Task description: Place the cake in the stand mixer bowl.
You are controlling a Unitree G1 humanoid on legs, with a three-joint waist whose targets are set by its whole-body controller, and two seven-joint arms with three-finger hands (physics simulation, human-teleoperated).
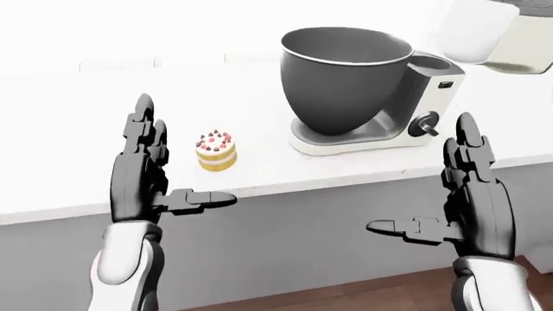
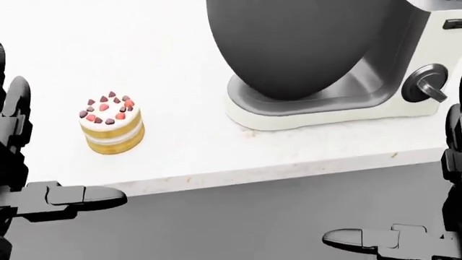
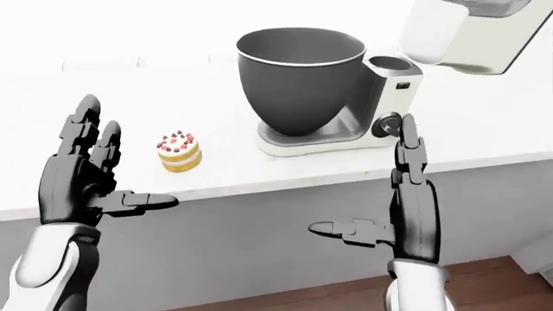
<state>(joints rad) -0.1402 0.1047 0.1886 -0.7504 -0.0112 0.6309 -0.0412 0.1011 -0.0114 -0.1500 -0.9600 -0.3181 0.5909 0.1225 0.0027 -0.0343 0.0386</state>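
A small round cake (image 1: 215, 151) with white icing and berries on top stands on the white counter (image 1: 69, 123), near its lower edge. To its right stands the stand mixer (image 1: 428, 103) with a large dark grey bowl (image 1: 344, 76), open at the top and empty. My left hand (image 1: 160, 168) is open, fingers up and thumb out, just left of the cake and apart from it. My right hand (image 1: 449, 188) is open and empty, below the mixer's knob and off the counter's edge.
The mixer's tilted-up white head (image 3: 467, 32) hangs at the top right. The grey cabinet face (image 1: 303, 246) runs below the counter edge, with wooden floor (image 3: 484, 285) at the bottom right.
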